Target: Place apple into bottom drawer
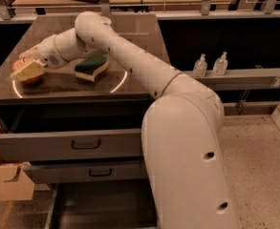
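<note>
- 1 apple
- 1 sponge
- 3 drawers
- 2 bottles
- 1 cardboard box
- 1 pincer, at the apple on the tabletop's left side

The dark desk top is shining smooth. The gripper at its left edge is looking matt, maybe plastic.

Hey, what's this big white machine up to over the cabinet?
A one-armed robot is reaching across the countertop, its gripper right at a red-orange apple near the left edge. A green sponge lies beside it. Below, the bottom drawer stands open, and the apple is not in it yet.
</note>
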Controlling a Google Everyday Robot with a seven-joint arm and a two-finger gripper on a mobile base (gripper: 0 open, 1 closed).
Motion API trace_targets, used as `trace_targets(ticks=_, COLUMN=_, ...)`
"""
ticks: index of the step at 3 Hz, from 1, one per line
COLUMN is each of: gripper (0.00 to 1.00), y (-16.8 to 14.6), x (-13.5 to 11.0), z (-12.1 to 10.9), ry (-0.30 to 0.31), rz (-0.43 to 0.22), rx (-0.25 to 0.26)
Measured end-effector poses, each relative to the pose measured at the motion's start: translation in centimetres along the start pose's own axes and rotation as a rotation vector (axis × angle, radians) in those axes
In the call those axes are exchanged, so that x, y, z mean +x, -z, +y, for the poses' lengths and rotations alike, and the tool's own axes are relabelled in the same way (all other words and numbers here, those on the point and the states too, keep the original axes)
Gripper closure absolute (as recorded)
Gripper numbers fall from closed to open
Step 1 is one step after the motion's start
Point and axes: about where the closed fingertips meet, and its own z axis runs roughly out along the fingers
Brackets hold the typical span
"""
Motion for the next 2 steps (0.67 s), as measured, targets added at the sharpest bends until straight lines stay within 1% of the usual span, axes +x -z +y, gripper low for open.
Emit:
trace_targets(ticks=1, gripper=0.86, y=2.8, x=-2.3, z=0.5, ry=0.018, rz=-0.037, rx=0.04)
trace_targets(ticks=2, gripper=1.0, y=8.2, x=-5.4, z=2.4, ry=0.009, rz=-0.079, rx=0.15)
